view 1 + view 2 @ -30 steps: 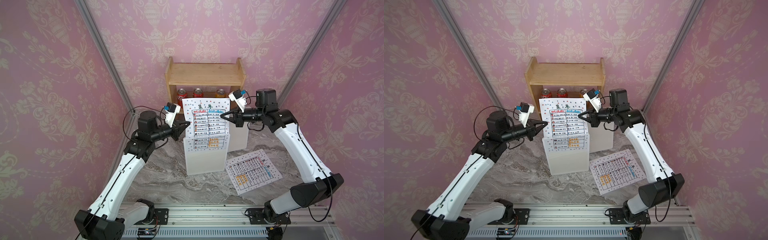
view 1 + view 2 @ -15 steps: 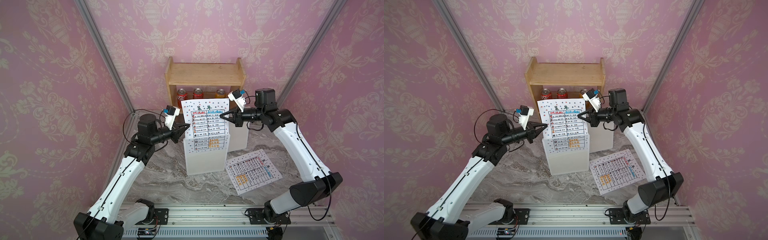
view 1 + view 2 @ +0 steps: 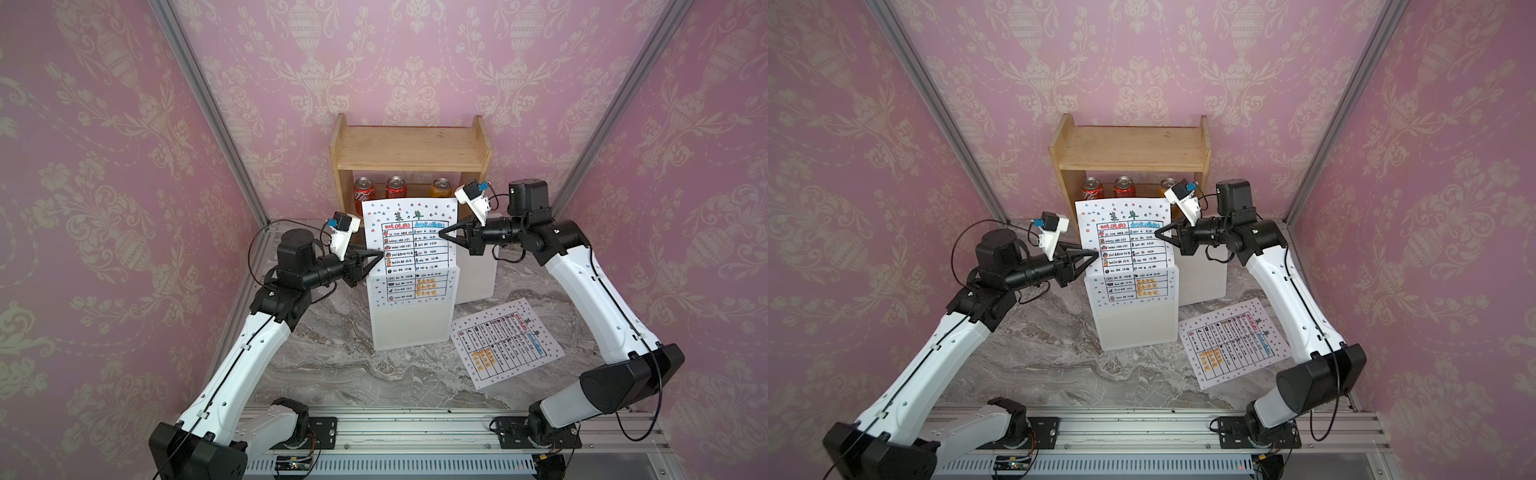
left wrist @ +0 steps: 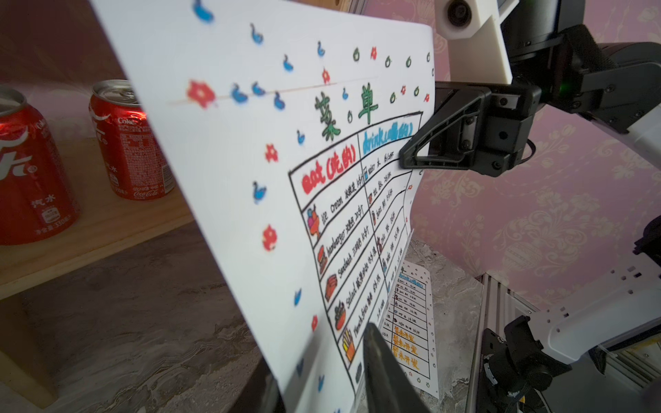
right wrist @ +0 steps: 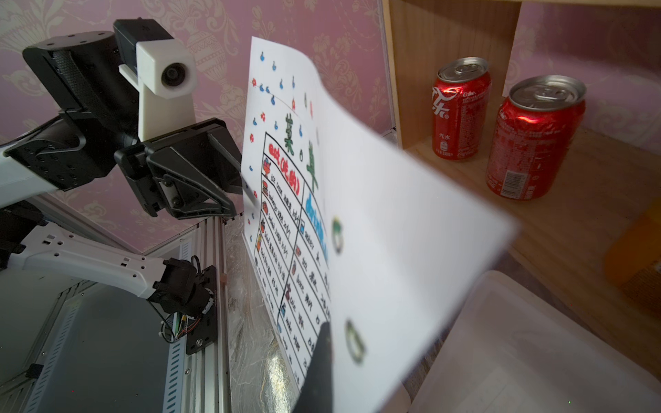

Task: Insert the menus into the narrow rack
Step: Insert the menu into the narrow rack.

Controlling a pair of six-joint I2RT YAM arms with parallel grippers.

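- Two menus: a flat menu point(image 3: 505, 343) lies on the marble table point(image 3: 332, 365), nearer than the rack point(image 3: 411, 328) and to its right. A standing menu point(image 3: 409, 245) sits partway in that rack.
- Two grippers flank the sheet above the rack: the left gripper point(image 3: 380, 255) has its jaws slightly parted around one edge, and the right gripper point(image 3: 441, 233) pinches the other.
- One white box point(image 3: 476, 282) stands behind the rack.
- Three cans point(image 3: 395, 188) stand under the wooden shelf point(image 3: 409, 149), farthest back, in both top views (the left wrist view shows only two, one cropped).
- The standing menu's bottom edge blurs behind the rack's frosted front.

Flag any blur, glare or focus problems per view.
Left wrist: the upright menu is soft at its near edge, table text sharper. Right wrist: its near half is blurred, a red can glints. Both top views: sharp, evenly lit.
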